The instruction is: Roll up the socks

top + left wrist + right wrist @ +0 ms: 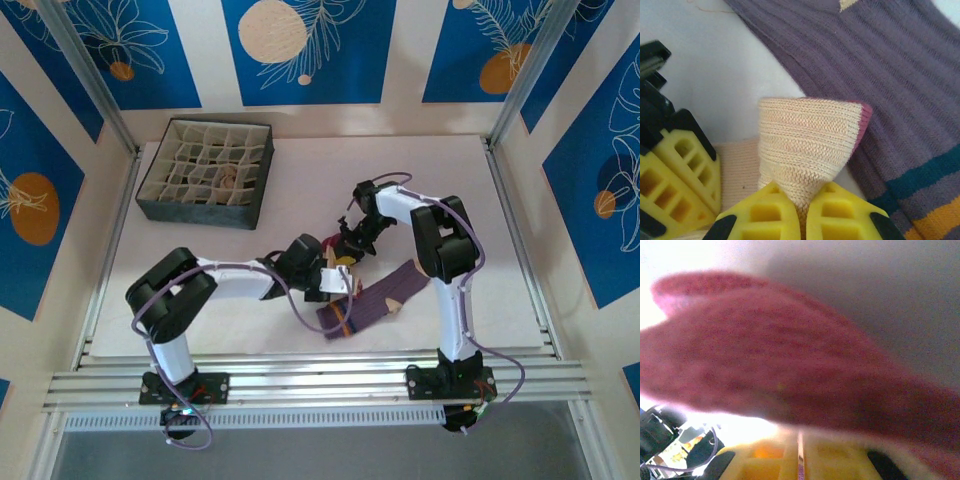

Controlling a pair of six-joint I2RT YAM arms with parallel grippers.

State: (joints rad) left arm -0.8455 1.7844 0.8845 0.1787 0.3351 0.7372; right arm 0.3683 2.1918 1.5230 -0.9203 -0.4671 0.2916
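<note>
**Operator:** Item count, top view?

**Inspector:** Two arms, two grippers, one box (195,211), one table (530,250). Two socks can be counted. The purple sock (372,298) lies flat just below frame centre, with one teal and one orange band near its lower left end. The cream sock (807,142) sits just up-left of it, touching it. In one cell of the box, at upper left, there is one tan item (230,180), too small to identify.

**Operator:** End effector status?

**Inspector:** The left gripper (801,212) is clenched on the cream sock. Both yellow pads meet at the bottom edge of its wrist view, and the knit fans upward from them. The right gripper (800,460) has its pads pressed together at the bottom of its own view. A thin sliver in the seam appears to be that same sock's fabric, but the picture is blurred there.

**Operator:** Obstructions?

**Inspector:** The red toe (790,370) drapes close across the right wrist lens. In the top view the two wrists converge at centre and cover most of the cream sock. In the left wrist view, two yellow fingers (682,172) of the right gripper stand at lower left, just beside the cream fabric.
</note>
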